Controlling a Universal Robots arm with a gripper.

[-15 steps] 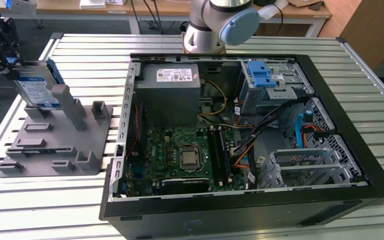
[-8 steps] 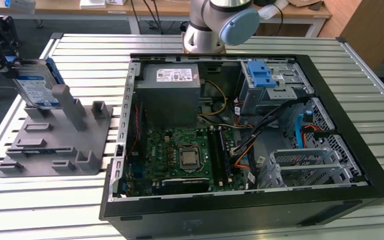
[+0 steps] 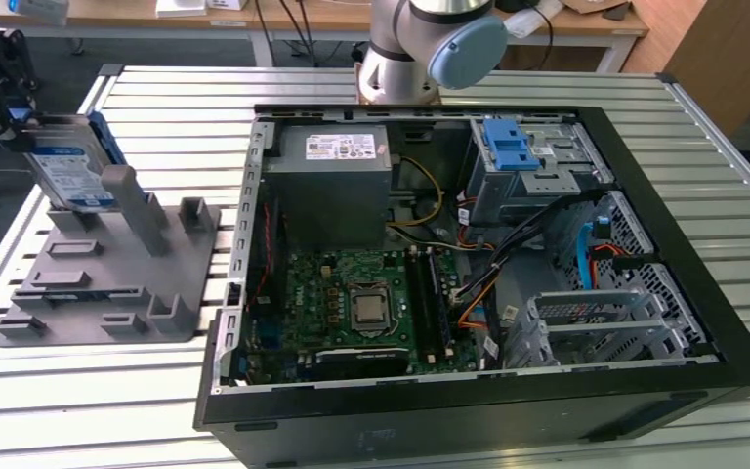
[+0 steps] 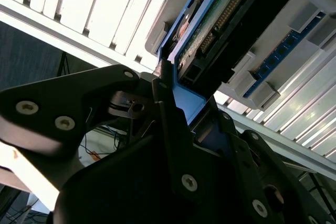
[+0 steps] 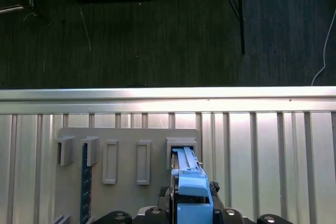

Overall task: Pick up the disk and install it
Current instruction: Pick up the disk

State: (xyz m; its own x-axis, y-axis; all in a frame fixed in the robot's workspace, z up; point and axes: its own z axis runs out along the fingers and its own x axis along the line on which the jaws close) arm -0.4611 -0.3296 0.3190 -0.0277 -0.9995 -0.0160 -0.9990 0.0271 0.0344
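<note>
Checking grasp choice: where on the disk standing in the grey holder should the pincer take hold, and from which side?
The top edge of the disk, on its blue carrier, from above: it stands on edge with its lower end slotted in the grey holder, leaving the top free. The pincer is clamped there.

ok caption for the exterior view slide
Tool gripping the disk at the grey rack, beside the open case.

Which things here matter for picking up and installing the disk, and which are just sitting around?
Job: the disk; the gripper, shut on it; grey stand holding it; drive cage.
Lying about: power supply; motherboard; cables.
</note>
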